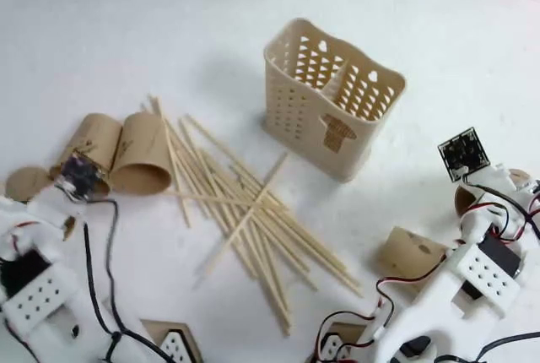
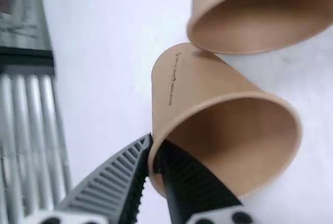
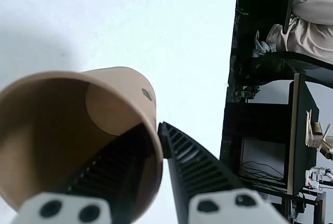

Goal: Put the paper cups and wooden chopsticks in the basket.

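On the tabletop: chopsticks scattered beside the upright basket;
Left tool: clenched on paper cup rim; neighbour cup apparently touching;
Right tool: grasping other cup by its rim

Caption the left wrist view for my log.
Left arm's jaws pinch the rim of a tipped brown paper cup, a second brown paper cup beside it on the white table.

Two cups left of chopsticks — basket (upright) behind.
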